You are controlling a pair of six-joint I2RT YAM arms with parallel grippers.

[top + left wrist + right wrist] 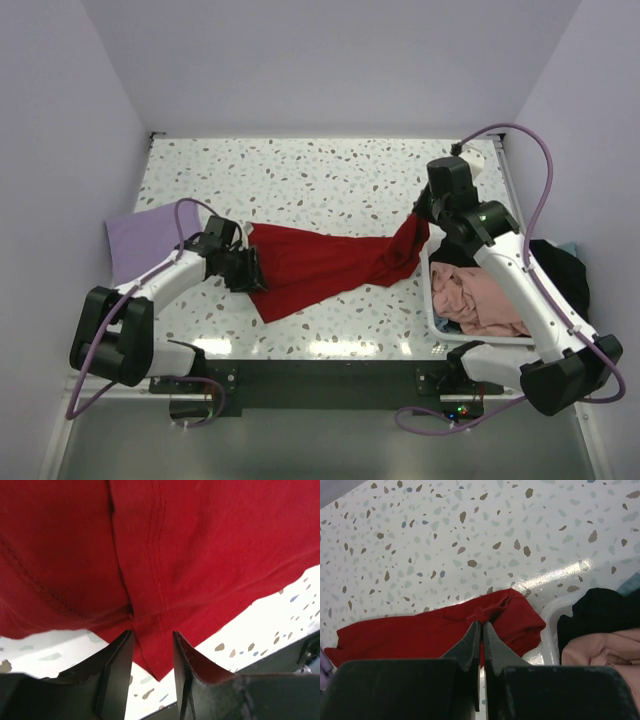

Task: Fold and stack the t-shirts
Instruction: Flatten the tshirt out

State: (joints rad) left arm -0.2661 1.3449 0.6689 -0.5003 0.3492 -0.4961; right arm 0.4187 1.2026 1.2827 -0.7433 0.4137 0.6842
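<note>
Red shirt [330, 262] is strung out across the table [300, 180], left gripper [250, 268] open over one end, right gripper [420, 215] clamped on the other by the basket [432, 290]. Light, floppy cloth, so I'd grab hems or corners.

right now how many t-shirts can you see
5: a red t-shirt stretched across the table, a lavender one at the table's left edge, a salmon-pink one, a black one and a partly visible blue one in the white basket. More may lie hidden beneath those.
</note>
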